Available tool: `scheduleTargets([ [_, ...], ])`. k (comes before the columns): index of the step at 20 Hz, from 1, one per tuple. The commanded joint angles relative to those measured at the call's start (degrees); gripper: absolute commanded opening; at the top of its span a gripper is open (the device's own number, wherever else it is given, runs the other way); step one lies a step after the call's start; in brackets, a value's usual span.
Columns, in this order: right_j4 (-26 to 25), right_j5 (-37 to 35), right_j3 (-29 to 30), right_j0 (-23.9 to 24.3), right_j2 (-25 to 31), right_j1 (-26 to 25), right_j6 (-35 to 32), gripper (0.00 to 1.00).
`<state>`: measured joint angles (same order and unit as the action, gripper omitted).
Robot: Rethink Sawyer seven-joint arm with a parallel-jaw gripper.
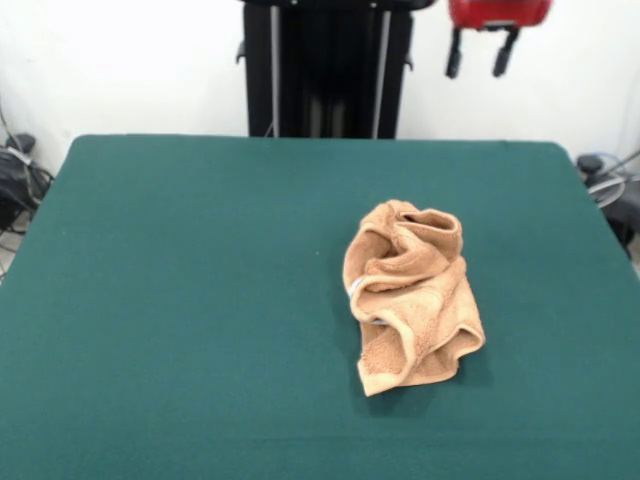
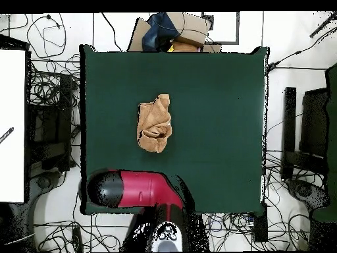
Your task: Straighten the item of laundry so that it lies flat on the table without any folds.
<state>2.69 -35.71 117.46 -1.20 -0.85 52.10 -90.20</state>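
Note:
The tan-orange towel (image 1: 410, 295) lies crumpled in a heap on the dark green table (image 1: 200, 300), right of the middle, with several folds and rolled edges. A bit of white tag (image 1: 356, 287) shows at its left side. From overhead the towel (image 2: 155, 124) sits left of the centre of the table (image 2: 217, 118). My gripper (image 1: 480, 58) hangs high at the far right, over the table's back edge, well away from the towel. It is open and empty. The red arm (image 2: 135, 188) lies along the table's edge by the base.
The black pedestal (image 1: 325, 70) stands behind the table's far edge. Cables lie on the floor at both sides (image 1: 20, 175). A brown and blue object (image 2: 172, 31) sits beyond the table's opposite edge. A white panel (image 2: 13, 125) stands at the left.

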Motion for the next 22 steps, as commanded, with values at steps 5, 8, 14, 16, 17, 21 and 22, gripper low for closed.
scheduleTargets([
  [5,3.6,-4.7,-14.0,-3.9,1.8,-10.5,-15.4,1.0],
  [8,3.5,-5.9,-17.4,-4.7,1.0,-12.7,-15.4,1.0],
  [14,4.7,-7.9,-16.6,-4.8,-0.4,-11.5,-16.1,1.0],
  [16,5.2,-8.1,-14.4,-3.0,-1.3,-9.8,-15.2,1.0],
  [17,5.5,-8.4,-13.7,-2.3,-1.4,-9.2,-14.7,1.0],
  [21,5.4,-5.8,-10.3,1.0,-1.8,-7.8,-12.2,1.0],
  [22,5.2,-5.0,-9.7,1.9,-1.7,-7.7,-11.6,1.0],
])
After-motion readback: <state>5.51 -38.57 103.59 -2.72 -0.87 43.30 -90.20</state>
